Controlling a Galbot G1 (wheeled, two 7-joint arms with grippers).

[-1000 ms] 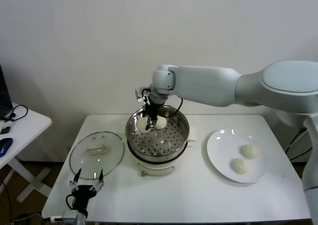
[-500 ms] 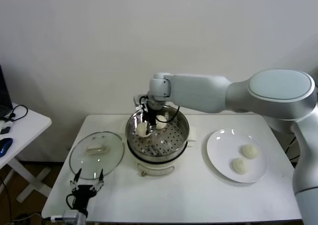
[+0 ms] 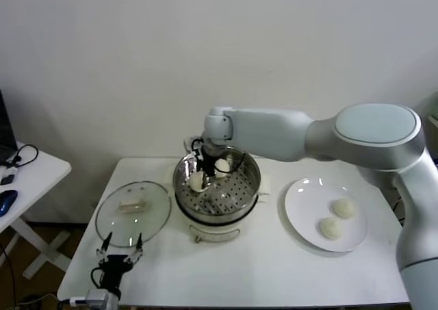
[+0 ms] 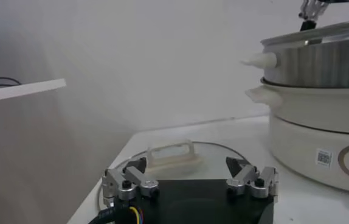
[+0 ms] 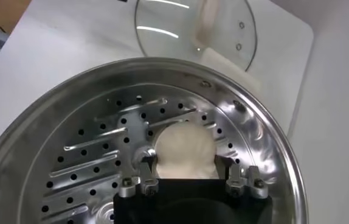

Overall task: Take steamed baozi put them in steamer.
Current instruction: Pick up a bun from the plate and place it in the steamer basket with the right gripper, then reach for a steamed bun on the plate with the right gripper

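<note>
The steel steamer (image 3: 254, 181) stands at the table's middle back on its white base. My right gripper (image 3: 205, 169) reaches into it and is opening around a cream-white baozi (image 3: 197, 181), low at the perforated tray's left side. In the right wrist view this baozi (image 5: 183, 151) sits between my fingers (image 5: 139, 184), right at the tray (image 5: 95, 152). A second baozi (image 3: 222, 165) lies in the steamer behind the gripper. Two more baozi (image 3: 343, 208) (image 3: 331, 228) lie on the white plate (image 3: 301, 200). My left gripper (image 3: 120, 259) is parked, open and empty, near the front left.
The glass lid (image 3: 132, 211) with its cream handle lies flat left of the steamer, just ahead of the left gripper (image 4: 190, 176); it also shows in the right wrist view (image 5: 193, 27). A white side table (image 3: 34, 170) stands far left. The steamer's side (image 4: 320, 61) fills the left wrist view's edge.
My right arm has lowered, carrying the baozi down and slightly left into the steamer, close to the tray. The left arm, lid and plate have not moved.
</note>
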